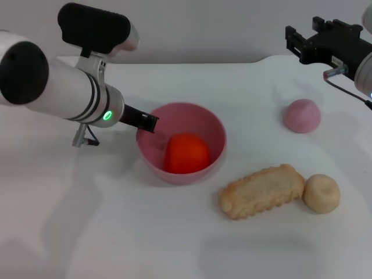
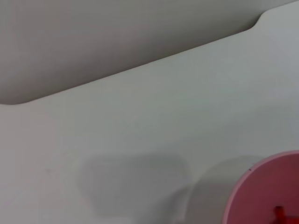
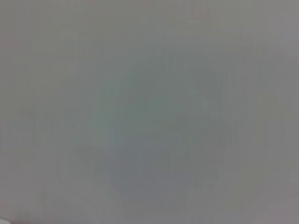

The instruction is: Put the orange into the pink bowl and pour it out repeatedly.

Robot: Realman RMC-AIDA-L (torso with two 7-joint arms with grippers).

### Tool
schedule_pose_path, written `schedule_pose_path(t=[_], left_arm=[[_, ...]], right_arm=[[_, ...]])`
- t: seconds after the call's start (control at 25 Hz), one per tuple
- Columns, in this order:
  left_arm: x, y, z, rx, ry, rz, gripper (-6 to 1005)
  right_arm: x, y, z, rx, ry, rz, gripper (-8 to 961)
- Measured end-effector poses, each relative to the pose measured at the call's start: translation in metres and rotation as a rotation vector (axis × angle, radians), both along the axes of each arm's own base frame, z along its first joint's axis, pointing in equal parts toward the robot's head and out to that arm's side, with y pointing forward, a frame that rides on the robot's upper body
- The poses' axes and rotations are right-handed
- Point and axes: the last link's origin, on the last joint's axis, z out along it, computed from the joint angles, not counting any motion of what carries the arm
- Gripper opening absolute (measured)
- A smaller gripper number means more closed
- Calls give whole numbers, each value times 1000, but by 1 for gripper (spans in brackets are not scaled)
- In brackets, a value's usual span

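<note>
The pink bowl [image 1: 212, 125] stands upright on the white table, left of centre. The orange [image 1: 186, 153] lies inside it, toward its near side. My left gripper [image 1: 146, 121] reaches in from the left and its black tip overlaps the bowl's left rim. Whether it holds the rim does not show. In the left wrist view the bowl's rim [image 2: 254, 186] fills one corner, with a sliver of the orange [image 2: 279, 213] inside. My right gripper [image 1: 297, 43] hangs raised at the far right, away from the bowl.
A pink-mauve ball [image 1: 301, 115] sits right of the bowl. A beige bread-shaped piece [image 1: 261, 190] and a beige ball [image 1: 321, 193] lie in front, to the right. The table's far edge [image 1: 192, 62] runs behind the bowl. The right wrist view is plain grey.
</note>
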Motion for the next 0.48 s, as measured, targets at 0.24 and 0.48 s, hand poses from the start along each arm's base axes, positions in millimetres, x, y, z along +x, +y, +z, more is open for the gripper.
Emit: schedule_pose_path(t=[0.24, 0.48], left_arm=[[-3, -1, -5, 32, -18, -37, 128], [-1, 0, -5, 46, -27, -58, 271]], right_arm=[[5, -1, -3, 13, -28, 7, 562], [7, -3, -5, 18, -43, 15, 565]])
